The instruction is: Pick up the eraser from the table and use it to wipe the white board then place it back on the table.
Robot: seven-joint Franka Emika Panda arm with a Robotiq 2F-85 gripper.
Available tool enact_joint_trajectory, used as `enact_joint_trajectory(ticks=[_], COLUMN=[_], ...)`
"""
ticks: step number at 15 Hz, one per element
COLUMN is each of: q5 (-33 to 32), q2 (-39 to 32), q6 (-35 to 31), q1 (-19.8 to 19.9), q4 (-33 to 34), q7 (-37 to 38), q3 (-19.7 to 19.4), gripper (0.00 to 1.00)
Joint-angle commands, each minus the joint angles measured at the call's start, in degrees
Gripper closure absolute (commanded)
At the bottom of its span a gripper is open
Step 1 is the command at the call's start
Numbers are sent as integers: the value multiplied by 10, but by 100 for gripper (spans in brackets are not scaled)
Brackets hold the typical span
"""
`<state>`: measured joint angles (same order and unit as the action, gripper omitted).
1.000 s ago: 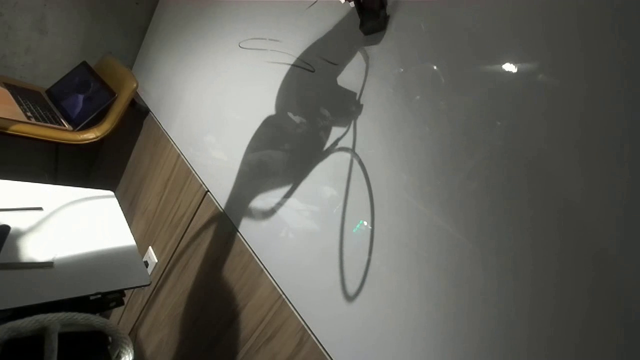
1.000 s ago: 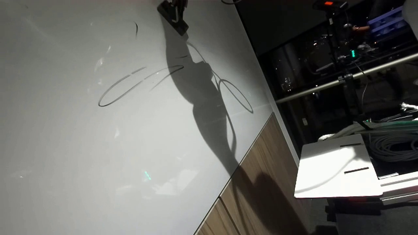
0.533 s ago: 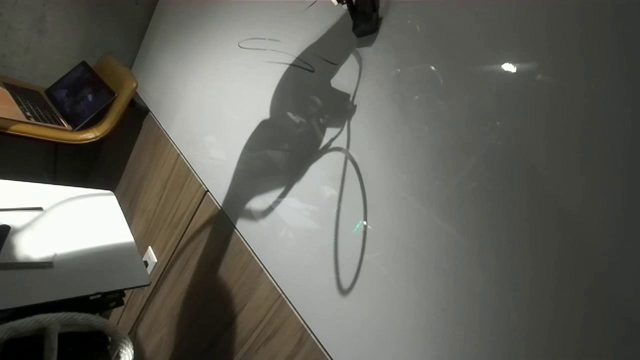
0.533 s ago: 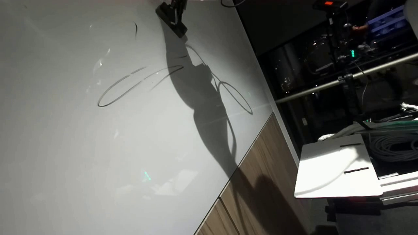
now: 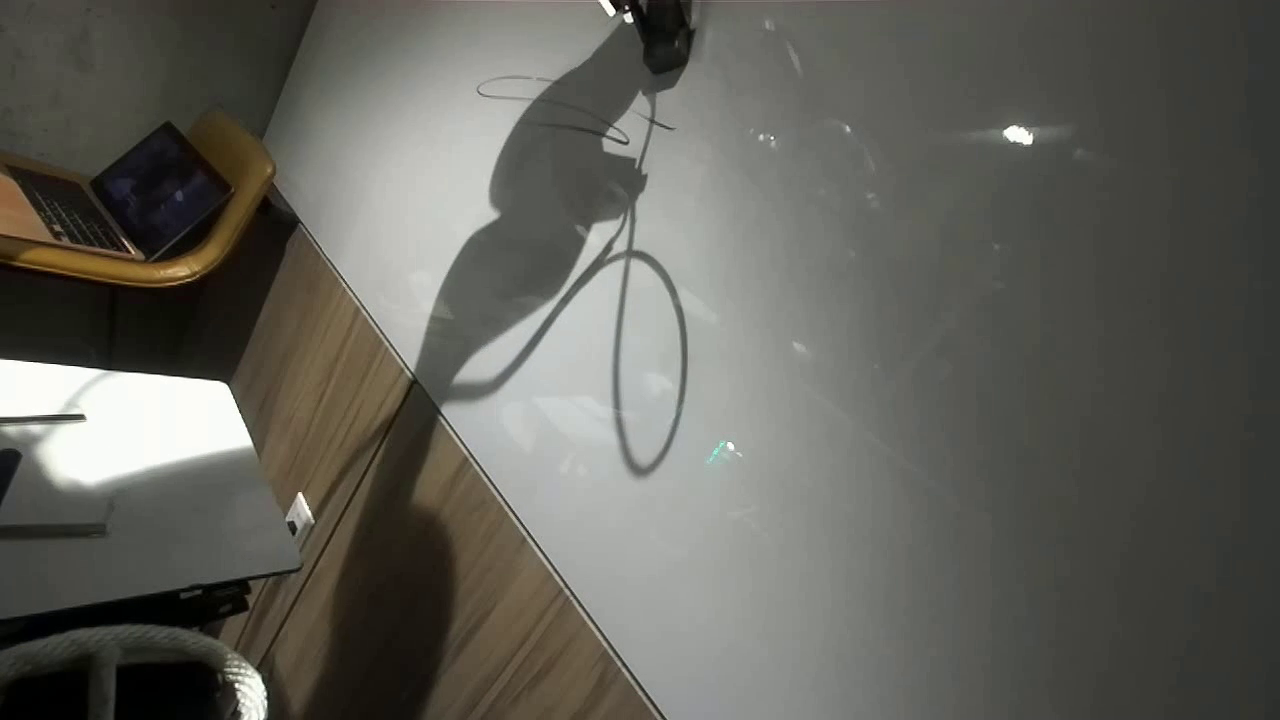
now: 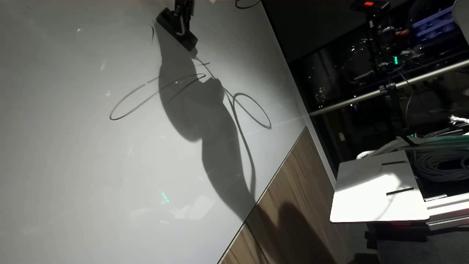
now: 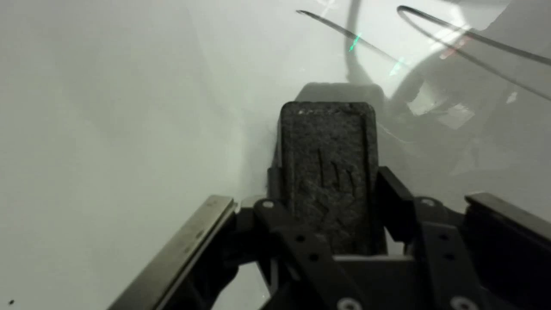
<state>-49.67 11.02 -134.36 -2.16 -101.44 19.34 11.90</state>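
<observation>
Pinching eraser (image 7: 329, 159) by its long sides, pincer (image 7: 331, 188) has it btwn jaws, both ends jutting past 'em; contact w/ board (image 7: 129, 129) unclear.

The eraser (image 7: 329, 142), a slim, dark grey-black block with rounded corners, is clasped by its two long sides; a few short scratches are seen on its rough face. In an exterior view it is held slantwise near the top of the frame, against the white board (image 6: 80, 157); whether the board is touched cannot be told. The board, large, glossy and grey-white, is flecked with reflections and partly shaded. It is marked by thin dark pen scribbles: a long loop broken by a small gap, and short strokes near the eraser. The table (image 6: 373, 209), flat, white and partly brightly lit, is placed well apart from the eraser.
</observation>
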Motion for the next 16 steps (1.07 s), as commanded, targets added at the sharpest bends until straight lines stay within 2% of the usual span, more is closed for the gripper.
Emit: enact_joint_trajectory(ticks=[1, 5, 11, 16], q5=[-24, -31, -32, -33], q2=[-104, -123, -164, -157], q6=[-13, 15, 21, 6], q1=[-22, -48, -81, -74], q4=[88, 102, 101, 64], q7=[29, 41, 64, 71], q3=[22, 34, 38, 14], gripper=[71, 71, 71, 71])
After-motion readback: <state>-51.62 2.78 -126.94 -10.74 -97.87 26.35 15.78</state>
